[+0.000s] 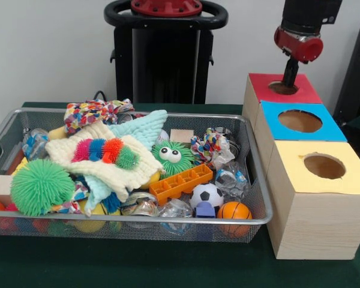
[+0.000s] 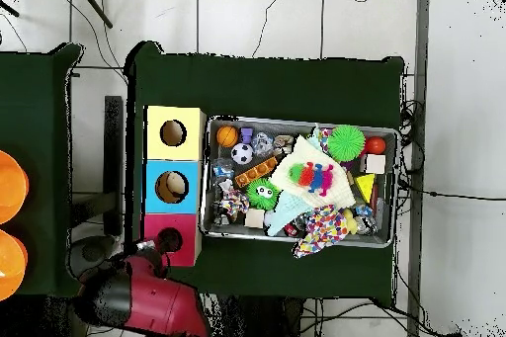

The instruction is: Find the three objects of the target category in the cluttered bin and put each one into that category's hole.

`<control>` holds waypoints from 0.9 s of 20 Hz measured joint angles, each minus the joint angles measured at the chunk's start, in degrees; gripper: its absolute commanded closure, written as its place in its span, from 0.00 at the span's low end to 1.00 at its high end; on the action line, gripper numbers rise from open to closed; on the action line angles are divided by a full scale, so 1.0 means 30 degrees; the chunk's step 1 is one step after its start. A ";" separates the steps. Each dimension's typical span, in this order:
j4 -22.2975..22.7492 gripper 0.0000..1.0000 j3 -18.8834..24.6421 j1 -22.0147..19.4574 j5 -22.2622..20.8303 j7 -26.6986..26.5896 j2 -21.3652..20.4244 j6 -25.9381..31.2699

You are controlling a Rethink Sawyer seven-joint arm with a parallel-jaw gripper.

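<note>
A wire mesh bin (image 1: 168, 221) holds a jumble of toys: a green spiky ball (image 1: 41, 186), a green googly-eyed furry ball (image 1: 173, 157), an orange building block (image 1: 180, 182), a small soccer ball (image 1: 206, 194), a small basketball (image 1: 234, 210) and a striped caterpillar (image 1: 105, 150) on a cream cloth. To the right stand three wooden boxes with round holes, topped red (image 1: 306, 90), blue (image 1: 330, 129) and yellow (image 1: 354, 174). My gripper (image 1: 289, 81) hangs straight over the red box's hole (image 1: 283, 88), tips at its rim, shut, with nothing seen in it. From above, the gripper (image 2: 153, 246) is over the red box's hole.
Knotted rope toys (image 1: 90, 112) and clear crumpled plastic pieces (image 1: 231, 180) crowd the bin. The bin's right wall stands close against the boxes. In the overhead view a pale object shows inside the blue box's hole (image 2: 174, 187). Green cloth (image 1: 138, 264) covers the table.
</note>
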 measured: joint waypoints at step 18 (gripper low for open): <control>-0.1408 1.00 -0.2203 -0.0945 -0.0405 0.0000 -0.2594 0.5902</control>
